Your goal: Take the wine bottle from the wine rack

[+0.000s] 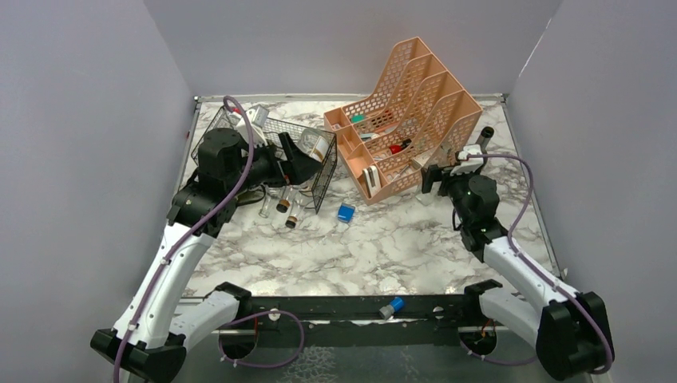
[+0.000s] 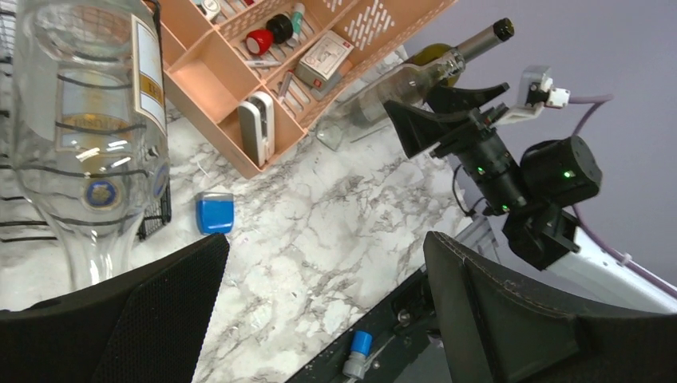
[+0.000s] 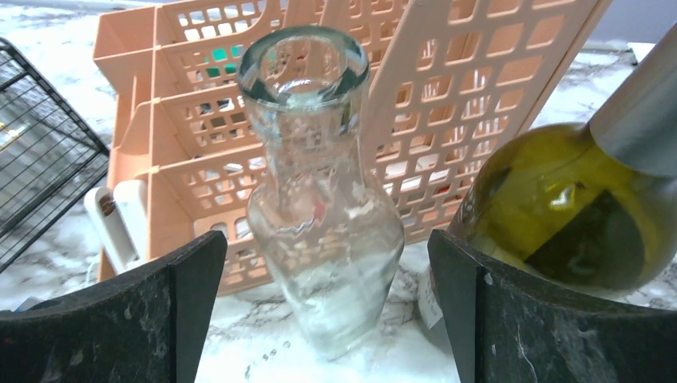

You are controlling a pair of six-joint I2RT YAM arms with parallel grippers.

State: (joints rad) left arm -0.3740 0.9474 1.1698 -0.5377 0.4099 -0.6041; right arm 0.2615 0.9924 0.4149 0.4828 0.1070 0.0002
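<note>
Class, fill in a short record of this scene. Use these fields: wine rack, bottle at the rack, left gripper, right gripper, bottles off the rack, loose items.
wine rack: black wire rack, far left on the marble table
bottle at the rack: clear labelled bottle
left gripper: open, empty, next to that bottle
right gripper: open, fingers either side of a clear glass bottle, not touching it
bottles off the rack: that one, plus a green wine bottle, both by the peach file organizer
loose items: small blue item

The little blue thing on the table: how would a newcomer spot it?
Start at the peach plastic organizer at the back of the marble table. On bare marble between its near corner and the black wire rack lies the blue thing. It is small, flat and squarish, unlike the clear glass bottles nearby.
</note>
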